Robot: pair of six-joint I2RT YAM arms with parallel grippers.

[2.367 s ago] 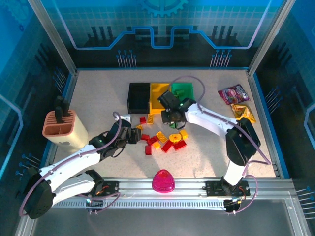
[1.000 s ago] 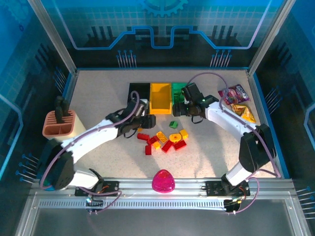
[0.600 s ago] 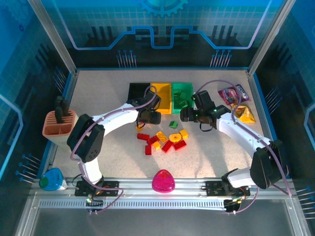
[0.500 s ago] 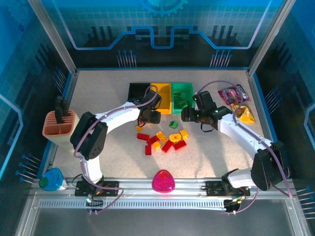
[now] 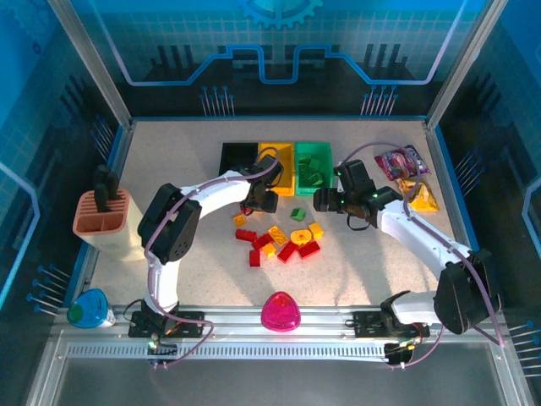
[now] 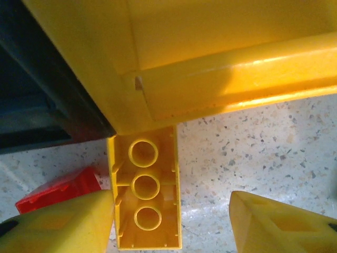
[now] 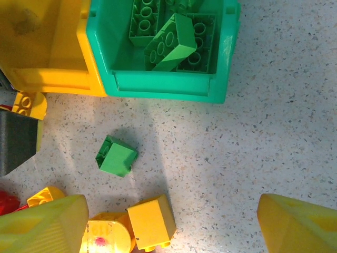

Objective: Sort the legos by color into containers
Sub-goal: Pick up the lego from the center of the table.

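Three containers stand in a row: black [image 5: 237, 157], yellow [image 5: 276, 159] and green [image 5: 314, 162]. The green bin [image 7: 168, 87] holds several green bricks [image 7: 169, 48]. My left gripper [image 5: 259, 200] is open at the yellow bin's front wall [image 6: 221, 89]. An upturned yellow brick [image 6: 145, 196] lies between its jaws against the left finger [image 6: 58, 224], with a wide gap to the right finger. My right gripper [image 7: 171, 232] hangs open over a lone green brick [image 7: 117, 156] and a yellow brick [image 7: 151, 221]. More red and yellow legos [image 5: 279, 241] lie loose in front of the bins.
A pink dome [image 5: 281, 311] sits near the front rail. Two snack packets [image 5: 404, 161] lie at the right. The terracotta holder [image 5: 103, 218] stands at the left edge, with a blue round object [image 5: 87, 309] in front of it. A red brick [image 6: 58, 190] lies beside my left finger.
My left gripper has swung from the pile's left side up to the yellow bin's front. My right gripper has drawn back from the green bin towards the right.
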